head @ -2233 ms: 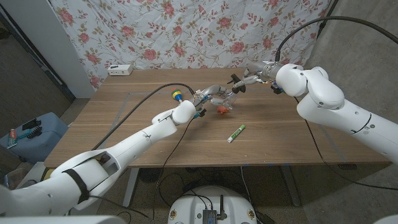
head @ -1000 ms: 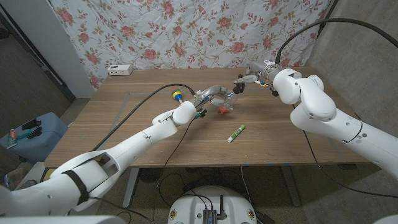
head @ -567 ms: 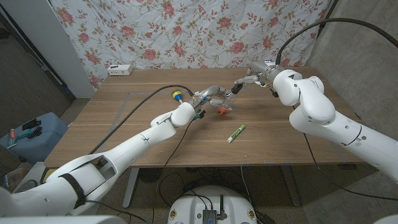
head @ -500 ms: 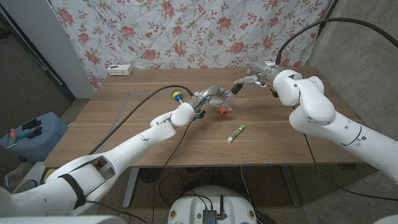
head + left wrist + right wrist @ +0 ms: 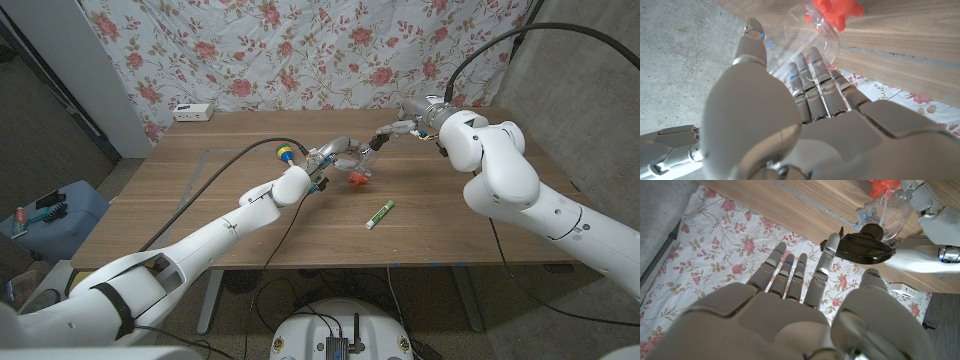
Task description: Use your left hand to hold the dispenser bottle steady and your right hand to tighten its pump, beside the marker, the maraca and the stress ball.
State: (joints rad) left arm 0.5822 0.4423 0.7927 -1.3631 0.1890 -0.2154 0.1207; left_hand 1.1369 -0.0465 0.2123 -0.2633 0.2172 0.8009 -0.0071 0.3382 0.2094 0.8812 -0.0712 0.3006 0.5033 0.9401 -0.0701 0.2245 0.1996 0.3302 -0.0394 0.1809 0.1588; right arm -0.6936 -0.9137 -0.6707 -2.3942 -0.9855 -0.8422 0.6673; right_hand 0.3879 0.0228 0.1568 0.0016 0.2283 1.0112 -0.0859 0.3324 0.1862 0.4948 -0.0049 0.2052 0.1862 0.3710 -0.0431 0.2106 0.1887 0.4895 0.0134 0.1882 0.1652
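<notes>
At frame centre, the left hand (image 5: 334, 154) grips the clear dispenser bottle (image 5: 359, 163). The right hand (image 5: 392, 132) pinches its dark pump (image 5: 863, 247). A marker (image 5: 379, 213) lies lower right on the worktop (image 5: 450, 215).

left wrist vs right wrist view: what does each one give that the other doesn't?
Left wrist view alone: the left hand from behind, fingers wrapped on the clear dispenser bottle. Right wrist view alone: the right hand, a fingertip touching the dark pump, and the floral cloth. Both: the bottle, the red stress ball beside it, and the wooden table.
</notes>
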